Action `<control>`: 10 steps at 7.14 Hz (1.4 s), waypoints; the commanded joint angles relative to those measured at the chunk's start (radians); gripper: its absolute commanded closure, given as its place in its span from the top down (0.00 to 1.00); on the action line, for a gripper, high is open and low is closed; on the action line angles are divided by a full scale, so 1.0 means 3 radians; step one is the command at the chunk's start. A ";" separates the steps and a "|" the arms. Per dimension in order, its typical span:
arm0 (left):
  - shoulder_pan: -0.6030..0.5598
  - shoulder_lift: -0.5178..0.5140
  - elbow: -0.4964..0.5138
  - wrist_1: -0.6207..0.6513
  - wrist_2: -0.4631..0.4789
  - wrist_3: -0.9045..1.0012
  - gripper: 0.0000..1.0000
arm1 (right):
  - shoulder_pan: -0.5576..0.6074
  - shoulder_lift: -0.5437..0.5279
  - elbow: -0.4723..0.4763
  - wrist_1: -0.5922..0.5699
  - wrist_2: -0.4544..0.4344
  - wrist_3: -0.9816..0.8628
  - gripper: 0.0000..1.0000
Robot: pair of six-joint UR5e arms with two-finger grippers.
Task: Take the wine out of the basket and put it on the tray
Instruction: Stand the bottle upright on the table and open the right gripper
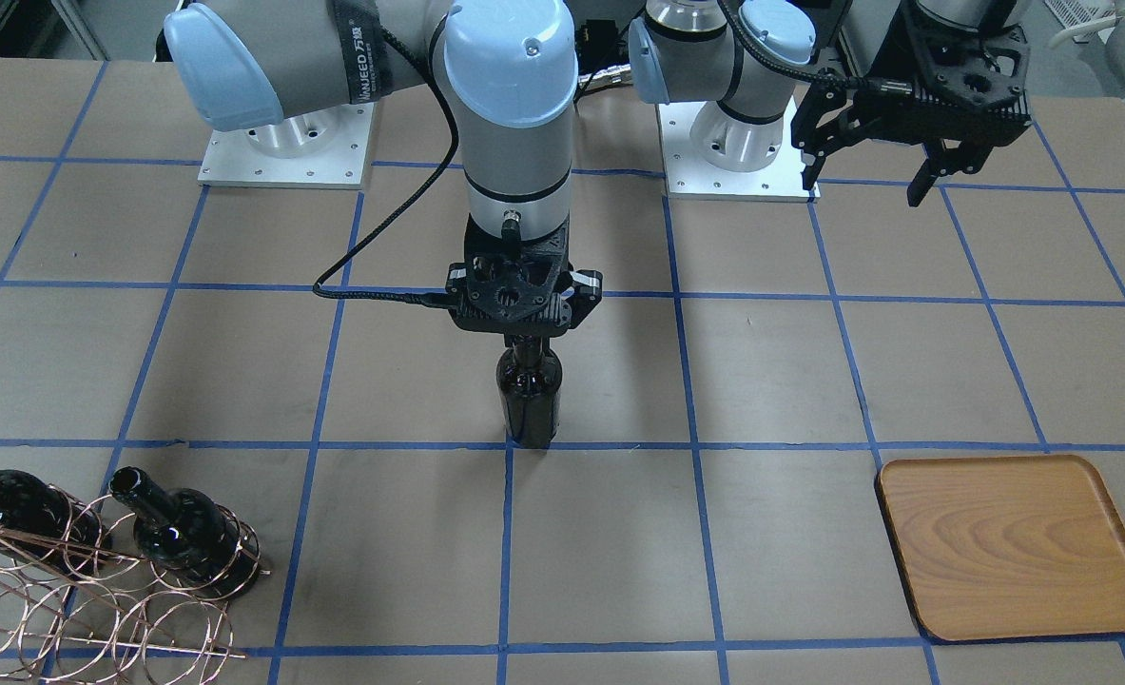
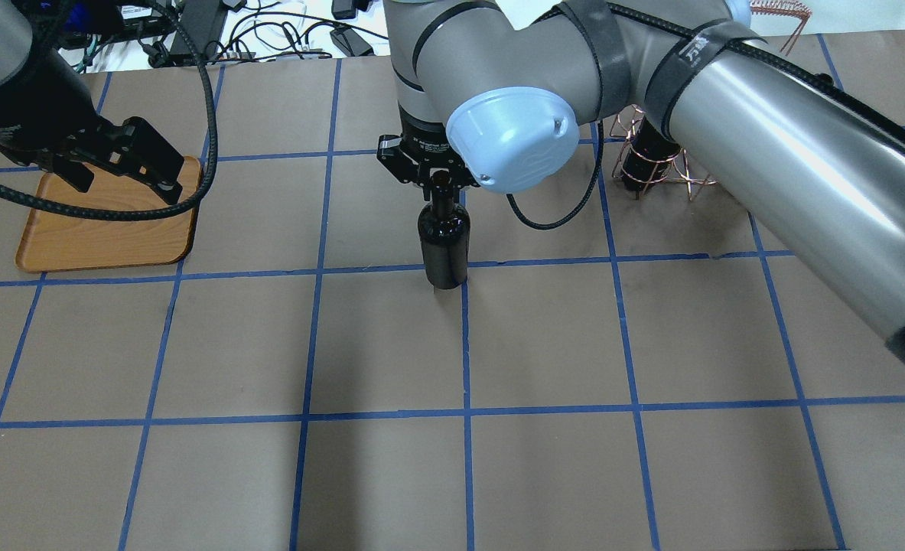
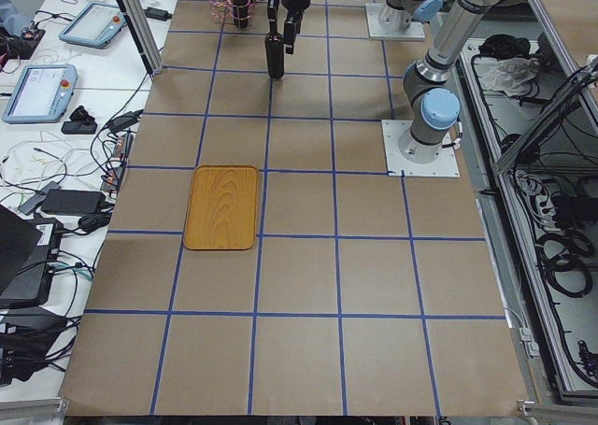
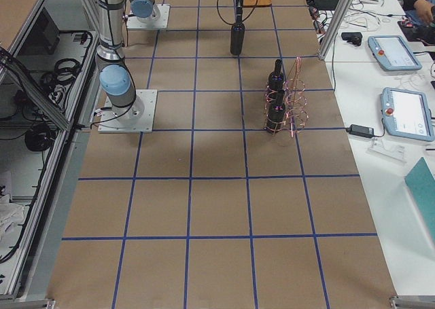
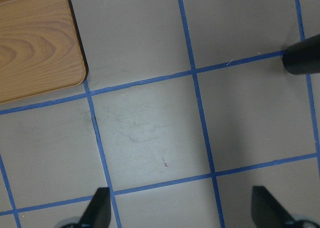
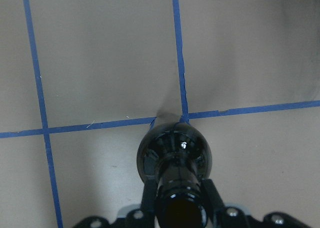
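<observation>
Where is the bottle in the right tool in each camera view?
Front-facing: the bottle centre, under the right tool.
Overhead: upper centre.
Exterior left: top centre.
Exterior right: top centre.
Left wrist: probably the dark shape at the right edge.
Right wrist: bottom centre, seen from above.
Shared landmark: the blue tape crossing at its base.

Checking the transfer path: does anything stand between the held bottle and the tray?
Nothing visible does. Only bare table lies between the bottle in the right gripper and the empty tray. The open left gripper hangs raised, off that line.
</observation>
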 commanded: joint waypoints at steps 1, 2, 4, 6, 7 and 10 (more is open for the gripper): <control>0.0003 0.0001 -0.0003 -0.0006 0.0002 0.0039 1.00 | 0.0032 0.0003 0.0030 -0.0003 0.0014 0.0011 0.00; -0.0002 0.0001 -0.0008 -0.0011 -0.0003 0.0034 1.00 | 0.0032 -0.0002 0.0065 0.0002 -0.0007 0.0011 0.00; -0.0002 -0.0004 -0.0013 -0.0006 -0.0014 -0.0002 1.00 | 0.0032 -0.0012 0.0091 0.0002 -0.0007 0.0011 0.04; -0.0013 0.0001 -0.0049 0.0009 -0.0019 -0.0007 1.00 | 0.0032 -0.0023 0.0086 -0.0003 0.0034 0.0072 0.77; -0.0007 0.0001 -0.0049 0.0009 -0.0019 -0.0007 1.00 | 0.0037 -0.0028 0.0076 -0.0003 0.0039 0.0093 1.00; -0.0028 0.0016 -0.0049 0.0009 -0.0029 -0.0154 1.00 | -0.0059 -0.0191 -0.0031 0.0033 0.0019 0.0078 1.00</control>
